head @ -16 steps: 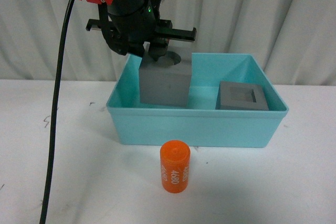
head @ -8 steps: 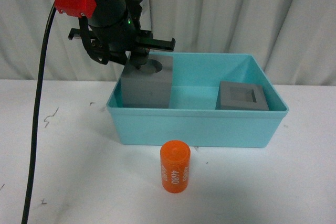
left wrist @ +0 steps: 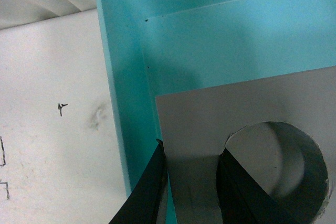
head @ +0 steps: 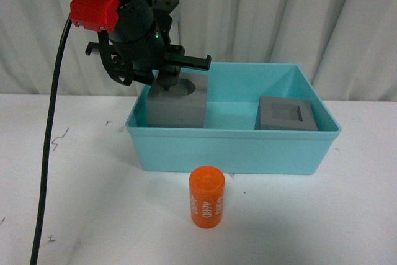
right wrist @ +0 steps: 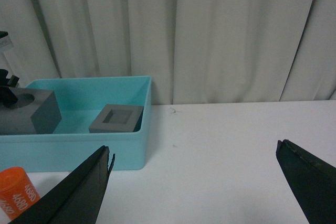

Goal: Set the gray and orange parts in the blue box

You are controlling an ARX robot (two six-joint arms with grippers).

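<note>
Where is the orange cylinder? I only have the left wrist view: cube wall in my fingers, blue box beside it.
Observer: The orange cylinder stands upright on the table, outside the blue box, in front of its front wall.
Operator: And the other gray cube?
Observer: The square-recess cube sits inside the box at its right end, apart from the round-recess cube you hold.
Operator: Is the right gripper free?
Observer: Yes. The right gripper is open and empty, above the table, away from the box.
</note>
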